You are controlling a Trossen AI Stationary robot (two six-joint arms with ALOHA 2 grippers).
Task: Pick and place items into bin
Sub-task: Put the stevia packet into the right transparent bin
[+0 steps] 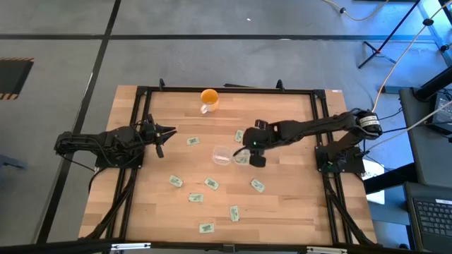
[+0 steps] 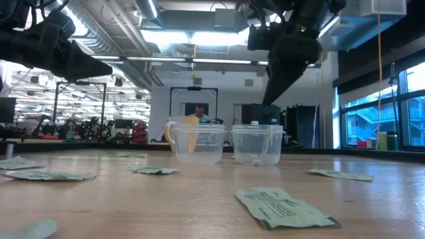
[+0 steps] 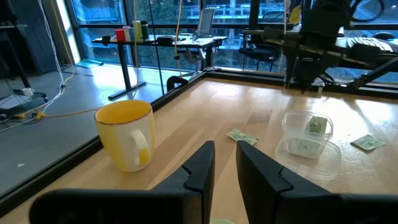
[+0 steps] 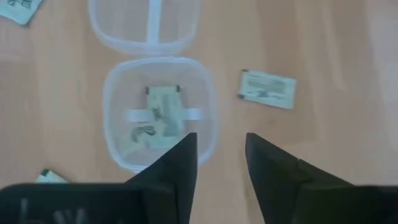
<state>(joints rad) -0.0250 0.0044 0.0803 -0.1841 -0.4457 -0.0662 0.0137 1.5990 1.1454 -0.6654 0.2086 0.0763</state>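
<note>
- The wooden table [image 1: 282, 204] fills the middle of the high view, with a black frame along its edges.
- The right arm reaches in from the right edge toward the centre; the right gripper [image 1: 248, 152] hangs above the two clear tubs, fingers [image 4: 177, 163] a narrow gap apart and holding nothing.
- The left arm lies at the left edge of the table; the left gripper [image 1: 164, 136] points toward the centre, its fingers [image 3: 202, 165] narrowly parted and empty.
- An orange cup [image 1: 209, 99] stands at the upper centre of the high view, well apart from both grippers.
- Two clear tubs sit touching at the centre: one [image 4: 160, 112] holds two overlapping packets [image 4: 160, 118], the other [image 4: 146, 25] sits beside it; whether it holds anything I cannot tell.
- The other packets [image 1: 212, 185] lie scattered flat on the wood, mostly in the lower half of the high view, with one [image 4: 267, 88] just beside the filled tub.
- A person [image 2: 198, 113] shows far behind the tubs in the low view.
</note>
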